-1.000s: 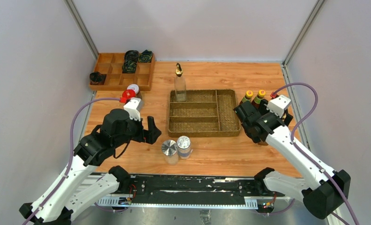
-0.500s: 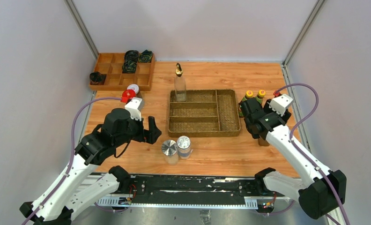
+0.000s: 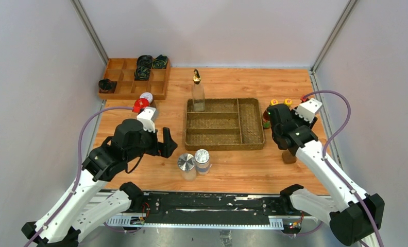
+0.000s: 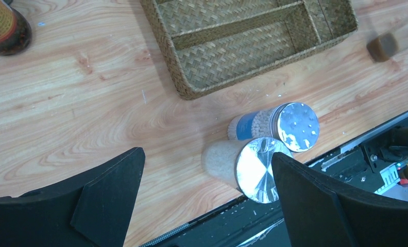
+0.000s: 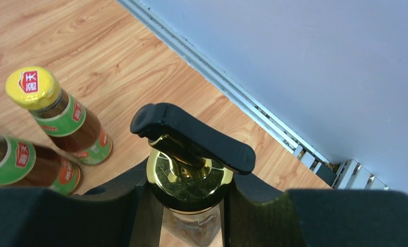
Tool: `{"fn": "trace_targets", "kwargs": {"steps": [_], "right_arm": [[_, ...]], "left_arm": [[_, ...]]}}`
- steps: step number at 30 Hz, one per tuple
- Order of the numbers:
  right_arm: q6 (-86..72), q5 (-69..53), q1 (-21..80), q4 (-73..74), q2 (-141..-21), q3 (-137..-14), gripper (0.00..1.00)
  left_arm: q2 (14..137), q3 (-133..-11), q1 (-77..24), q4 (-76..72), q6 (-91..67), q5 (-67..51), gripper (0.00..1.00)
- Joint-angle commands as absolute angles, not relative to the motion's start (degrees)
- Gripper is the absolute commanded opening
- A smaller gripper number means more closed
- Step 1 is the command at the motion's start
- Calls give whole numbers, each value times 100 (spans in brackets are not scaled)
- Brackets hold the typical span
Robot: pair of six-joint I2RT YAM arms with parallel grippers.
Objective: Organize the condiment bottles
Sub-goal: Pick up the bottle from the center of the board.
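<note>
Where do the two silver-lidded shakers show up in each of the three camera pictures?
Top external: the silver-lidded shakers stand side by side near the front edge, just in front of the woven tray.
Left wrist: lower right of centre, between the open left gripper's fingers.
Right wrist: not in it.
Shared landmark: the woven tray, seen in the top and left wrist views.

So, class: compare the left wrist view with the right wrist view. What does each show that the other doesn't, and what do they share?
Left wrist only: the woven wicker divided tray and two silver-lidded shakers standing side by side near the table's front edge. Right wrist only: a gold-collared, black-spouted clear bottle between the right jaws, and two yellow-capped, green-necked sauce bottles. Both share the light wooden tabletop.
</note>
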State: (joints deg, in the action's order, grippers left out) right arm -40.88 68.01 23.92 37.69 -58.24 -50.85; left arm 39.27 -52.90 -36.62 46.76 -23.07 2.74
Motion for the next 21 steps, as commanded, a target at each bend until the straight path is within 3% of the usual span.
{"fn": "trace_targets", "kwargs": {"steps": [1, 13, 21], "right_arm": [[-3472, 6336, 2320, 3954, -5549, -5183, 0], [-2170, 5172, 2321, 4143, -5310, -6592, 0], [-1511, 3518, 2365, 4125, -5844, -7918, 0]], "left_arm": [[3841, -5230, -3700, 4612, -2376, 291, 100], [3831, -5247, -3705, 4609, -2442, 367, 100], [3885, -5310, -3700, 4603, -2478, 445, 100]]}}
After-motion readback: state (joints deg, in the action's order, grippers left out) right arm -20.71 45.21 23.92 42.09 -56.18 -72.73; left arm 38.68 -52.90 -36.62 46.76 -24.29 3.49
